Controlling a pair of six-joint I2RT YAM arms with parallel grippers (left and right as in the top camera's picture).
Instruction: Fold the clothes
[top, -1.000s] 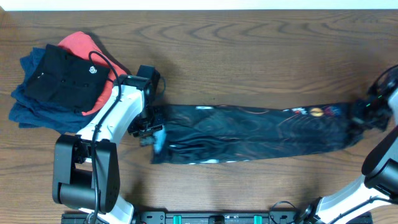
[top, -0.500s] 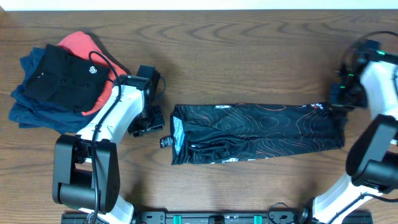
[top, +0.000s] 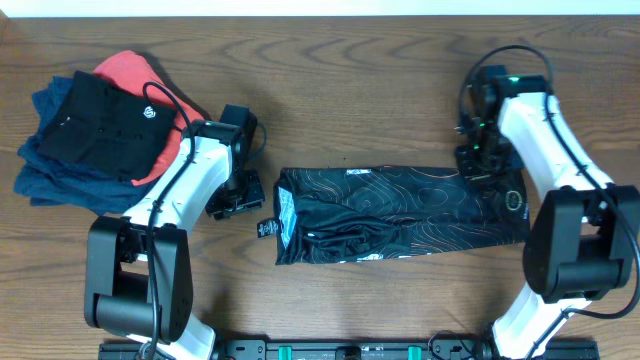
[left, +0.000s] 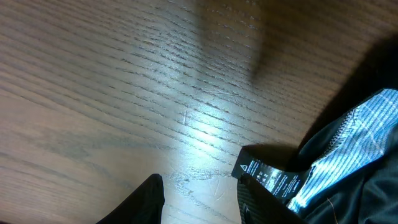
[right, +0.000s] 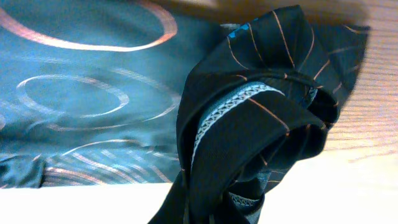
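Note:
The clothes, a thin black shirt (top: 400, 215) with fine orange-and-white contour lines, lie as a long narrow strip across the table's middle. My right gripper (top: 481, 163) is over the strip's right part, shut on a bunched fold of the shirt's right end (right: 249, 143); the cloth hides its fingers. My left gripper (top: 234, 205) hovers just left of the strip's left end. In the left wrist view its jaws stand open over bare wood, with the shirt's care label (left: 273, 178) lying beside the right finger (left: 255, 205).
A pile of folded garments sits at the back left: a plain black shirt (top: 100, 125) on top of a coral-red one (top: 130, 70) and navy ones (top: 45, 175). The wooden table (top: 360, 90) runs on behind the strip.
My right gripper has carried the shirt's right end leftward from the table's far right, shortening the strip. My left gripper has stayed put.

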